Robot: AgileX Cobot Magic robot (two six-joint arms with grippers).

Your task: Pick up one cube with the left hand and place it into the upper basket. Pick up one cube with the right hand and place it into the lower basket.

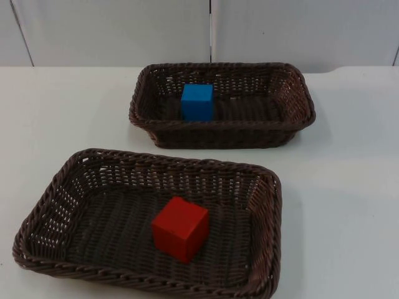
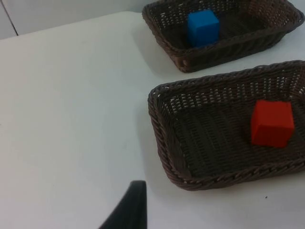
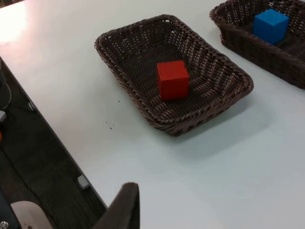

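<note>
A blue cube (image 1: 197, 101) (image 2: 203, 27) (image 3: 270, 26) rests inside the upper wicker basket (image 1: 299, 99) (image 2: 267, 38) (image 3: 238, 36), toward its left side. In the lower wicker basket (image 1: 56, 199) (image 2: 164, 138) (image 3: 119, 57) a red cube (image 1: 181, 228) (image 2: 271, 122) (image 3: 173, 79) lies slightly right of the middle. My left gripper (image 2: 126, 210) hangs over bare table to the left of the lower basket, well apart from it. My right gripper (image 3: 121, 207) hovers over bare table to the right of the lower basket, near the table's front edge. Neither gripper touches a cube or a basket.
White table (image 1: 349, 187) surrounds both baskets, with open room on the left and right. The grey partition wall (image 1: 124, 31) closes the far side. The table's front edge (image 3: 47, 124) drops to dark floor in the right wrist view.
</note>
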